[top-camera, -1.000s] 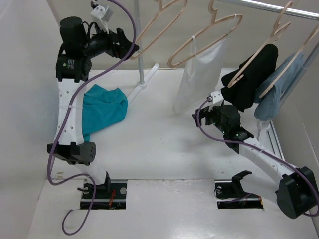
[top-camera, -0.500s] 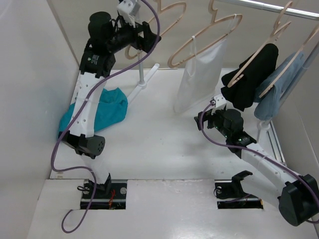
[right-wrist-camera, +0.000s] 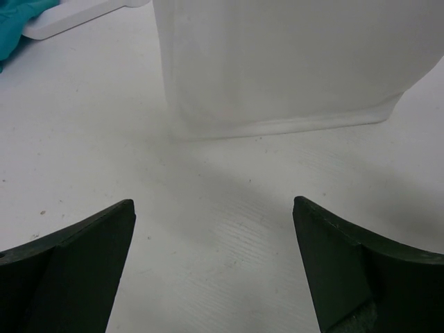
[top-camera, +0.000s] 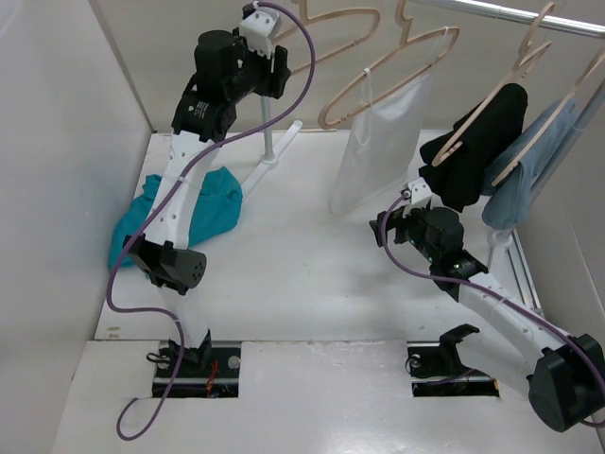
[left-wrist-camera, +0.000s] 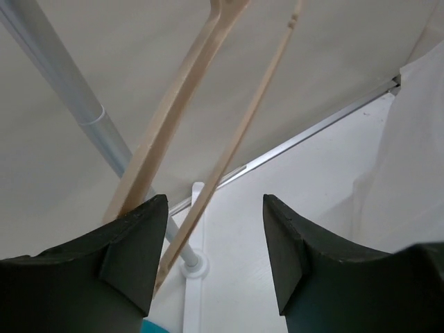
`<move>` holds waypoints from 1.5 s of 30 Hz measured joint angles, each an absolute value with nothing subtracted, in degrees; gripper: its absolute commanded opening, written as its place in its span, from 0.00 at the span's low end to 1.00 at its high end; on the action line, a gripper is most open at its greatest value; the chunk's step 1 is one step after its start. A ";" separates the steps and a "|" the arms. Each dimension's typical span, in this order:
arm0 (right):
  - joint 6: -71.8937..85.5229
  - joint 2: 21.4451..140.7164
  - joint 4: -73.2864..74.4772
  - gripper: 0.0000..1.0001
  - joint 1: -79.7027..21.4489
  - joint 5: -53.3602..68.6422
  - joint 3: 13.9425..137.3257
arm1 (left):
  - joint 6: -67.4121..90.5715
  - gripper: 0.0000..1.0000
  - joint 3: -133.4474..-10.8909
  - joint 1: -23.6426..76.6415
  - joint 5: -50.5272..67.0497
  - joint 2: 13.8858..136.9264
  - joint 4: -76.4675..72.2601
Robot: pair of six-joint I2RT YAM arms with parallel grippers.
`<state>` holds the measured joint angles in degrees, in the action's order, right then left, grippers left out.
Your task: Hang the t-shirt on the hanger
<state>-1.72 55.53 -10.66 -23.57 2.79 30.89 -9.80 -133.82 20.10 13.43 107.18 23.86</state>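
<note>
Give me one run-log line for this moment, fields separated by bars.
left gripper: at bare hanger, jaws apart | right gripper: open above table | t-shirt: crumpled on table, not hung

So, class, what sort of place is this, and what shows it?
Likely a robot test cell for hanging clothes: two arms bolted to a white walled table, a garment rail, wooden hangers.

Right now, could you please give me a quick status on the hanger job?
Left fingers open around the bare wooden hanger, not clamped. Right fingers open, empty, facing the white garment. Teal t-shirt heaped on the table, unheld.
</note>
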 measured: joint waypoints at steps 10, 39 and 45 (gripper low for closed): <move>-1.72 55.53 -10.63 1.00 -23.57 2.79 30.89 | -15.44 0.62 -133.60 20.53 12.62 106.96 23.88; -1.72 58.43 -10.52 1.00 -23.57 6.17 31.03 | -16.56 1.00 -145.62 20.53 25.56 102.80 25.23; -1.72 58.52 -10.55 1.00 -23.57 7.07 31.03 | -20.62 1.00 -141.99 20.53 20.45 104.68 24.34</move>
<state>-1.72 58.52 -10.55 -23.57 7.07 31.03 -20.62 -141.99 20.53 20.45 104.68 24.34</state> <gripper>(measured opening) 0.995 0.996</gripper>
